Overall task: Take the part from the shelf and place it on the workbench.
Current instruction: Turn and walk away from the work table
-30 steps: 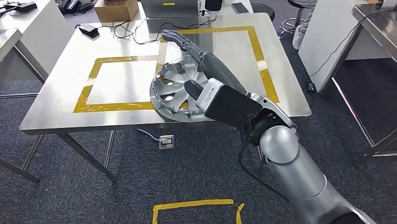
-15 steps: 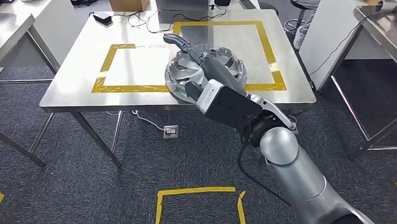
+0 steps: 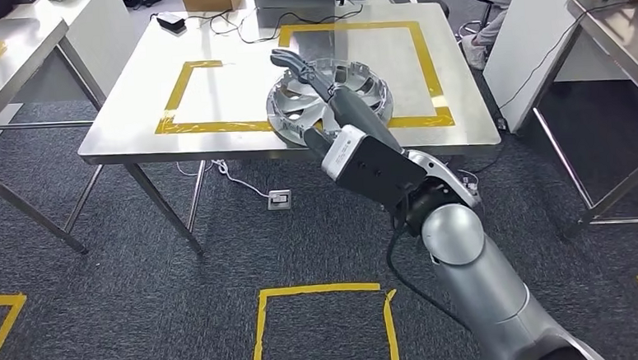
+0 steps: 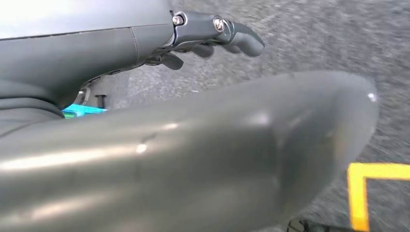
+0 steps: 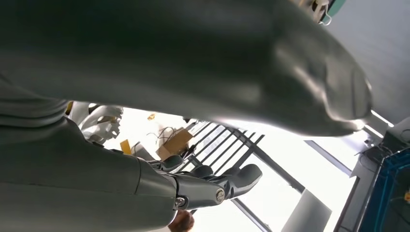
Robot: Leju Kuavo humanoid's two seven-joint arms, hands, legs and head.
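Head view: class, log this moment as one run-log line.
right hand: open, over wheel cover | cover: on workbench, straddling yellow tape | placed: yes

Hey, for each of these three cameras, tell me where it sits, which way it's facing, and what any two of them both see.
Head view: high on the body, facing forward and down at the steel workbench; the right arm shows, its right hand open over the wheel cover.
Left wrist view: behind the left hand, facing grey carpet.
Right wrist view: behind the right hand, facing bright windows.
Shared: head and right wrist views both show the right hand; head and left wrist views both show the carpet.
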